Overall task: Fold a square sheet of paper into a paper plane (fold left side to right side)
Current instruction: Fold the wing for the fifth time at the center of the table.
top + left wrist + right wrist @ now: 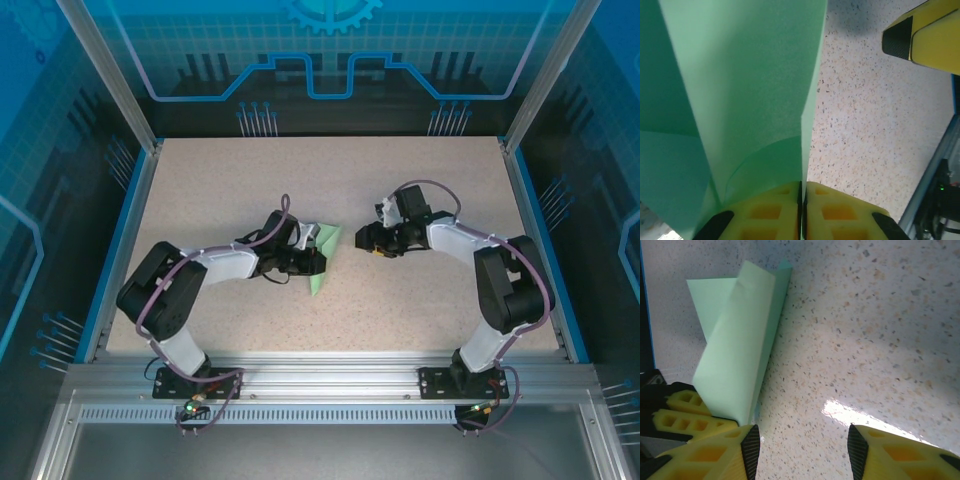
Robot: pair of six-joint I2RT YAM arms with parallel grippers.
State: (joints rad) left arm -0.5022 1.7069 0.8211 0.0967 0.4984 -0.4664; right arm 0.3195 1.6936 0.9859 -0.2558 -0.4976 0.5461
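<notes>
Right wrist: creased mint-green paper sheet (735,355)

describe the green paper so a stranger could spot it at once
Look at the speckled beige table, near its middle. Pinched in the shut left gripper is the sheet of paper, partly folded, a flap standing up. It is the only pale mint-green thing; all around it is beige, black or yellow.

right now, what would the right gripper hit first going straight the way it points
Probably the bare table; the paper sits just beside the line of the right gripper; depth is unclear.
</notes>
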